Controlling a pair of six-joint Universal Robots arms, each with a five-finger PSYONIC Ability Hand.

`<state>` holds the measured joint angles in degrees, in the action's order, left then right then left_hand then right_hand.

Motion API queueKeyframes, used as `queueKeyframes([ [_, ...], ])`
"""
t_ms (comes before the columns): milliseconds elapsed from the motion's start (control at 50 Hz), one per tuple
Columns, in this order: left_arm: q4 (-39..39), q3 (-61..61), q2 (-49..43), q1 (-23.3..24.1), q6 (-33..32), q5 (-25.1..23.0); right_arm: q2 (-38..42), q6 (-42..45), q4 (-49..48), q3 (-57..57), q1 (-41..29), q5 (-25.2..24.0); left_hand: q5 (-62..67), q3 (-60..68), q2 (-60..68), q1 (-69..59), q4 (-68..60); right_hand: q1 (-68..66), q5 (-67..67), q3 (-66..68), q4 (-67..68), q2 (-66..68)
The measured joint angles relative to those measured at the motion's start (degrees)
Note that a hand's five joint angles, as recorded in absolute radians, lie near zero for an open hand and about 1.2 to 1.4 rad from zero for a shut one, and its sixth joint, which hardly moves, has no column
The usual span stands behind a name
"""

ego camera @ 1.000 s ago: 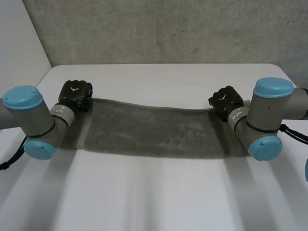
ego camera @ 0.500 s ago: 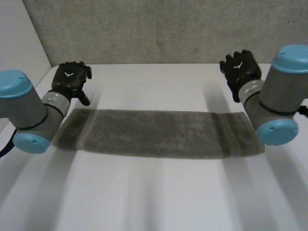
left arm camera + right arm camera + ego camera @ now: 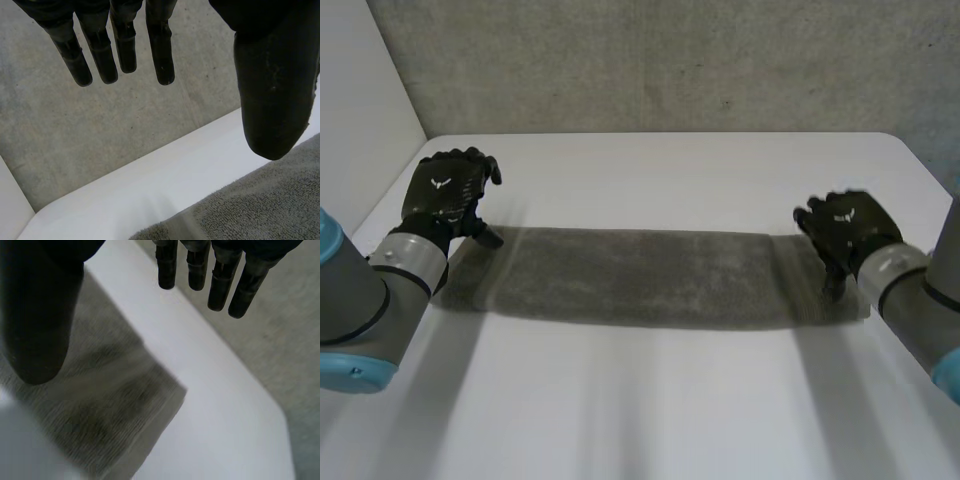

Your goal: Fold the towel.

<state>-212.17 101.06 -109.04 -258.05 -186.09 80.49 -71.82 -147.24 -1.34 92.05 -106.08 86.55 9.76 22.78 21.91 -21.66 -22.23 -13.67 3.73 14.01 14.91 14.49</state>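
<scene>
A grey towel [image 3: 640, 277] lies flat as a long strip across the middle of the white table [image 3: 650, 160]. My left hand [image 3: 444, 193] hovers over the towel's left end, fingers straight and apart from the thumb, holding nothing. In the left wrist view its fingers [image 3: 122, 47] stand spread above the towel's corner [image 3: 250, 210]. My right hand [image 3: 845, 230] is over the towel's right end, open and empty. Under its thumb in the right wrist view lies the towel's corner [image 3: 120, 405], with the fingers [image 3: 220, 285] straight.
A grey concrete wall [image 3: 650, 60] stands behind the table's far edge. The table's white surface [image 3: 640, 400] stretches in front of the towel toward me.
Both hands let go of the towel's far corners and opened. They rose toward the back, then came down and toward me over the towel's ends. The towel now lies flat.
</scene>
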Motion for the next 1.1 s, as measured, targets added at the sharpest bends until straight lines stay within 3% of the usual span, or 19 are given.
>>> queueKeyframes([
  [180, -7.42, 3.26, -0.6, -0.38, 0.03, -0.08, 6.61, 0.66, -6.54, 3.31, 5.49, -5.97, -0.03, 0.0, 0.0, 0.0, 0.04, -1.16, 0.68, 0.5, 0.21, 0.24],
  [380, -9.57, 3.79, -0.84, -1.24, 0.01, -0.04, 12.23, 3.71, -7.8, 2.15, 7.0, -6.42, -0.03, 0.0, 0.0, 0.0, 0.04, -11.8, 12.77, 11.7, 10.91, 10.74],
  [440, -9.56, 3.79, -0.88, -1.26, 0.02, -0.05, 13.07, 4.2, -7.78, 1.85, 7.27, -6.53, -0.03, 0.0, 0.0, 0.0, 0.04, -22.41, 22.16, 21.52, 20.55, 21.02],
  [560, -9.61, 3.76, -1.08, -1.21, 0.02, -0.07, 13.91, 4.37, -7.72, 0.9, 8.12, -6.81, -0.04, 0.0, 0.0, 0.0, 0.04, -59.72, 61.24, 59.58, 59.76, 60.61],
  [820, -9.67, 3.5, -1.75, -1.22, 0.02, -0.07, 12.55, 5.45, -6.95, -3.5, 16.62, -6.29, -0.03, 0.0, 0.0, 0.0, 0.04, -61.17, 62.42, 60.96, 61.66, 61.16],
  [960, -9.67, 3.36, -2.06, -1.22, -0.02, -0.05, 12.82, 14.58, -6.43, -7.6, 26.75, -5.49, -0.04, 0.0, 0.0, 0.0, 0.04, -61.18, 62.43, 61.24, 61.7, 61.16],
  [1100, -9.67, 3.34, -2.08, -1.24, 0.0, 0.01, 11.42, 19.2, -6.19, -10.27, 28.09, -2.8, -0.01, 0.0, 0.0, 0.0, 0.04, -61.34, 62.43, 61.24, 61.7, 61.15],
])
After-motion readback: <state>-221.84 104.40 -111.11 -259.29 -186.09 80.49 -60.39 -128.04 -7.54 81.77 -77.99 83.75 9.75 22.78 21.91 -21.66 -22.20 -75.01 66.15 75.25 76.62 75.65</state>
